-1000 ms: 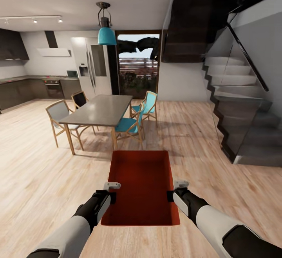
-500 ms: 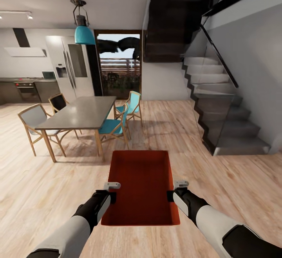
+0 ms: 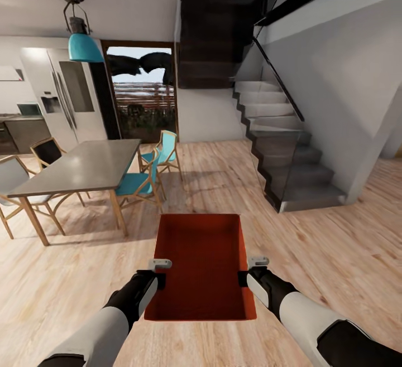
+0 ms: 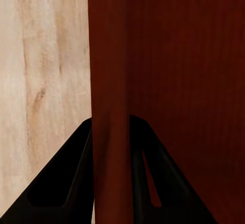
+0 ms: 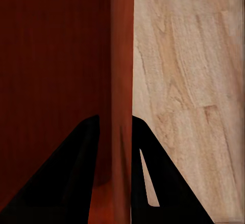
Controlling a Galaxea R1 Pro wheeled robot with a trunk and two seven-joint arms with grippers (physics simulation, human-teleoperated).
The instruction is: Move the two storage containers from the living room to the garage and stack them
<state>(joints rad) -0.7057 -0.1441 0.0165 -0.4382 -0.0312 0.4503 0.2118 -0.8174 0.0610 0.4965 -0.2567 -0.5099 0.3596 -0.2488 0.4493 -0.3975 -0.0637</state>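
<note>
I carry one orange-red storage container (image 3: 202, 261) in front of me, above light wood plank flooring. My left gripper (image 3: 159, 275) is shut on its left wall and my right gripper (image 3: 248, 274) is shut on its right wall. In the left wrist view the black fingers (image 4: 66, 183) pinch the bin's wall (image 4: 109, 106) from both sides. The right wrist view shows the same clamp, fingers (image 5: 76, 178) on the wall (image 5: 121, 81). The second container and the garage are out of view.
A grey dining table (image 3: 84, 166) with wood and teal chairs (image 3: 137, 183) stands ahead on the left. A dark staircase (image 3: 285, 155) with a glass side rises on the right. A glass door (image 3: 142, 96) is ahead, left of centre, a fridge (image 3: 61, 99) left of it.
The whole view has swung to the right: table, door and stairs have slid left in the picture. The bin and both grippers hold the same pose.
</note>
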